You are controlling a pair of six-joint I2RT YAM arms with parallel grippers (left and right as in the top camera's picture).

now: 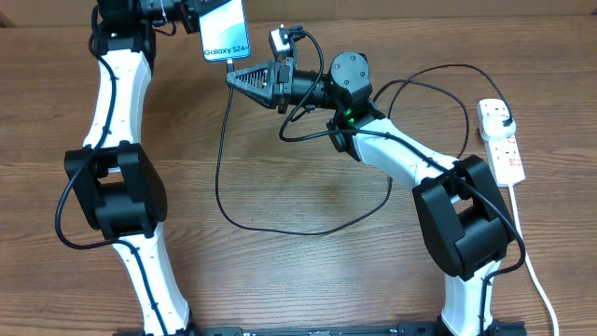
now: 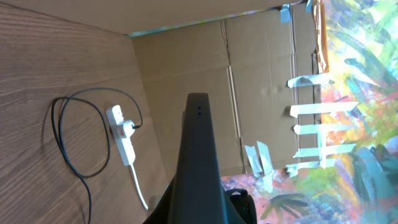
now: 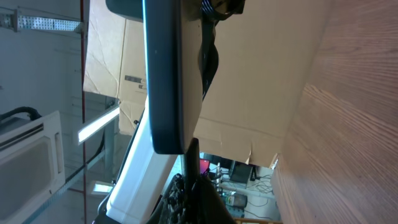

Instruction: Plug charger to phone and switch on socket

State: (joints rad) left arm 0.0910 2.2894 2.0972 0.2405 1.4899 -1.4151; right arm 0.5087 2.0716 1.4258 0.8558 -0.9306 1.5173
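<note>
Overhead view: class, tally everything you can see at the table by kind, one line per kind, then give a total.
phone: 1
charger cable: 1
power strip: 1
robot arms: 2, the left arm and the right arm
Total: 5

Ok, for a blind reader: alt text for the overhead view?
The left claw holds the phone; the right claw holds the charger tip at its lower end, the cable looping over the table to the socket.
</note>
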